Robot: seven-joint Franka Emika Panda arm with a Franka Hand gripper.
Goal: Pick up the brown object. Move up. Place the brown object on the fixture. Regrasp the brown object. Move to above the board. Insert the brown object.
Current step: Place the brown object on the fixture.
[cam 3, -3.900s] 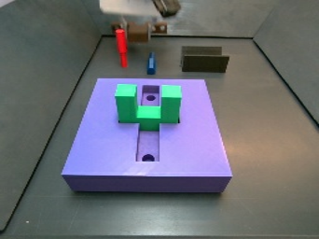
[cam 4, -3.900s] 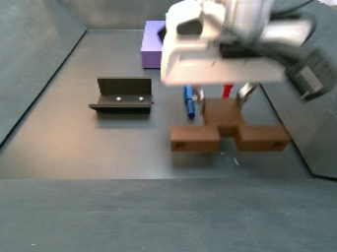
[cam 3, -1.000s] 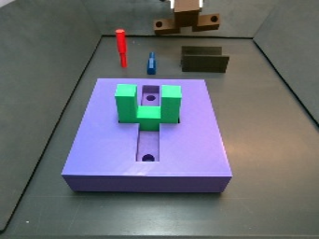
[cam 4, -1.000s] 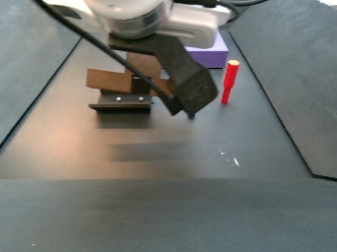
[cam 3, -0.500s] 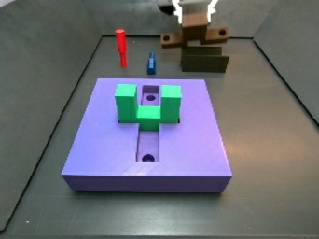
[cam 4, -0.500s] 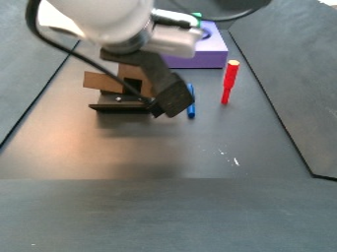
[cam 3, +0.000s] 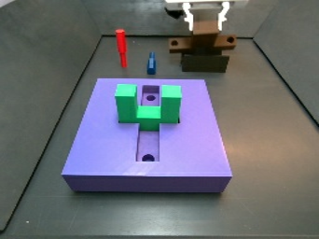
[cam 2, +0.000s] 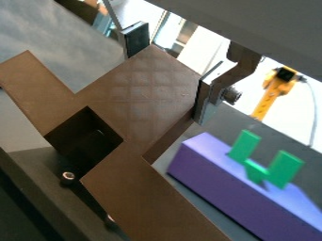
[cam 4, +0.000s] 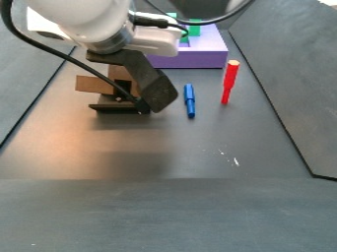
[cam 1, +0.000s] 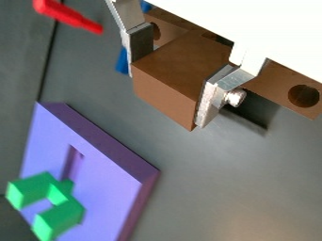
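Brown cross-shaped object (cam 3: 202, 43), holes in its arms, pinched by the hand (cam 3: 201, 25) over the fixture (cam 3: 206, 63).

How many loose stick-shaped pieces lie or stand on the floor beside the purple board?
2: a red peg standing upright and a blue peg lying beside it, both beyond the board, left of the hand at the fixture.

Gripper (cam 4: 132, 87) body hides most of brown object (cam 4: 93, 85) & fixture (cam 4: 118, 106) in a side view (contact betw. them can't be judged).
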